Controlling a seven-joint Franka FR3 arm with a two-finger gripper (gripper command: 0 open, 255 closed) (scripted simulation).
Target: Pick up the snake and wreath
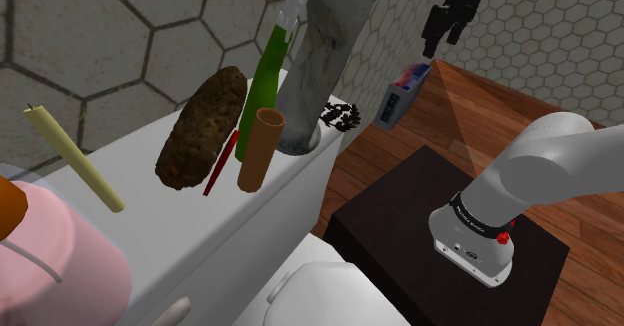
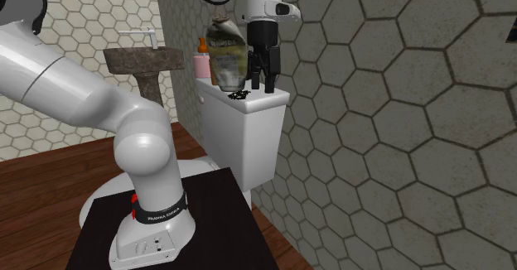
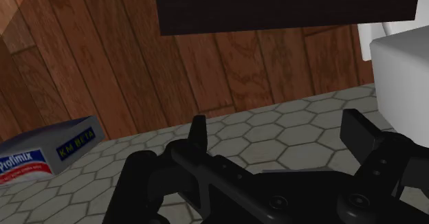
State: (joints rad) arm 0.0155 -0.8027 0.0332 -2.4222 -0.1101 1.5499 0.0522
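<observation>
A small black curled object, the snake and wreath (image 1: 340, 116), lies on the white toilet tank lid (image 1: 190, 229) at its end nearest the stand, beside a grey mottled object. It is also visible as a dark tangle (image 2: 239, 94) on the lid. My black gripper (image 1: 436, 42) hangs above and just past that end of the tank, apart from the black object. In the second exterior view the gripper (image 2: 260, 84) sits a little above the lid's edge. In the wrist view the gripper (image 3: 278, 130) is open, with nothing between its fingers.
The lid also carries a pale candle (image 1: 76, 159), a brown rough lump (image 1: 202, 129), a red stick (image 1: 221, 162), a brown tube (image 1: 259, 149), a green bottle (image 1: 268, 79) and the grey object (image 1: 318, 54). A blue-and-white box (image 3: 48, 154) lies by the hexagon-tiled wall. The dark stand (image 1: 450, 244) is on the wood floor.
</observation>
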